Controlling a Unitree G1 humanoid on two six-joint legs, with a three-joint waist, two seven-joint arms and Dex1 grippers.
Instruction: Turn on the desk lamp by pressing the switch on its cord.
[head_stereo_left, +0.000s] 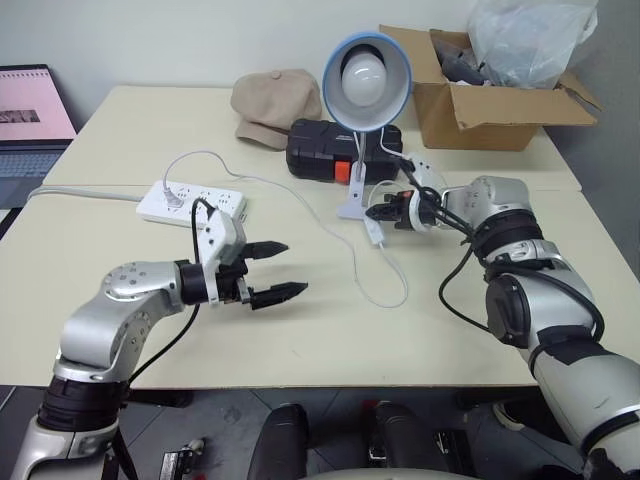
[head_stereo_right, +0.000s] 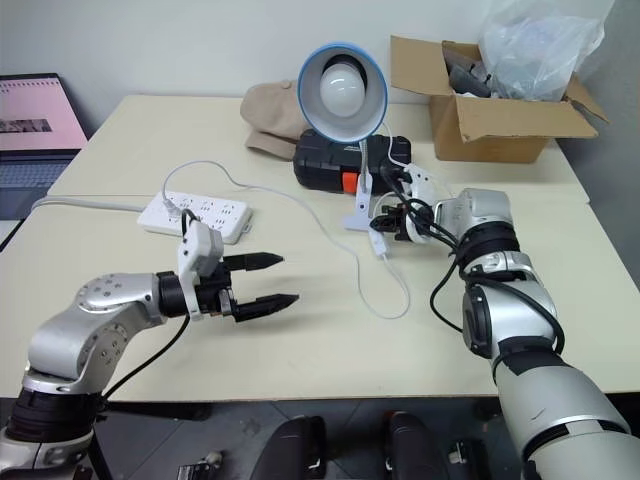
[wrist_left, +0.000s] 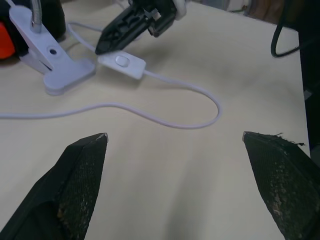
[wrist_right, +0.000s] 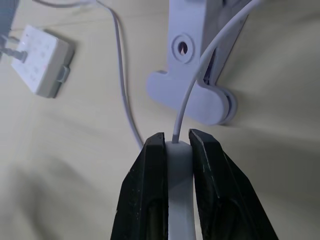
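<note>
Between the right tool's (wrist_right: 172, 145) closed fingers sits the switch (wrist_right: 179, 187).

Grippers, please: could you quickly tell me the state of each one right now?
Left gripper: open, holding nothing, above the table.
Right gripper: shut on the switch of the cord, beside the desk lamp's clip base.

Even, soft light overhead; faint shadows pool on the table (head_stereo_left: 330, 330) beneath the jaws, whose near parts blur.
</note>
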